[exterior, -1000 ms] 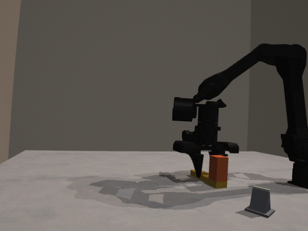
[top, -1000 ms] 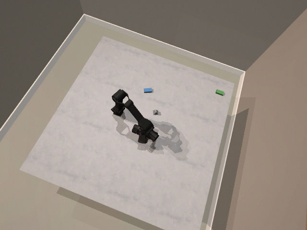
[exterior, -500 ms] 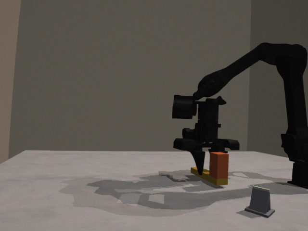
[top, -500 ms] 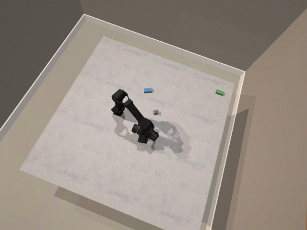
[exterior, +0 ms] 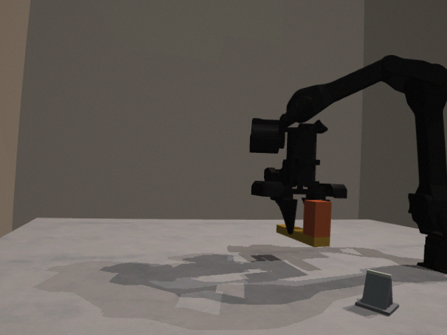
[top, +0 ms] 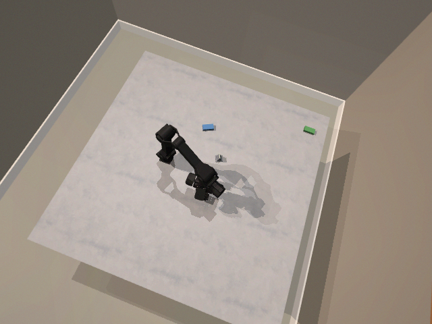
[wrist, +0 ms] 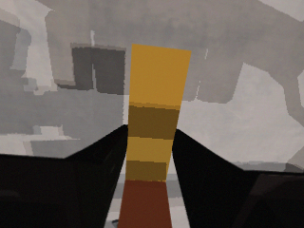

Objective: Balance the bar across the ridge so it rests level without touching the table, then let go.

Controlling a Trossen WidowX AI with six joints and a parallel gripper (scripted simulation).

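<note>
Your pincer [exterior: 296, 216] [wrist: 150, 132] is closed partway, clamped on the yellow bar [exterior: 301, 234] [wrist: 157, 76] between its fingers. You have the bar just above the worktop [top: 156, 223] [exterior: 90, 245] [wrist: 218, 24], with an orange-red block [exterior: 316, 218] [wrist: 144, 204] upright on one end. The grey ridge [top: 219, 158] [exterior: 377, 289] stands on the worktop, apart from your bar, with nothing across it. In the top view, you see a blue block [top: 208, 127] and, well apart from it, a green block [top: 309, 129].
</note>
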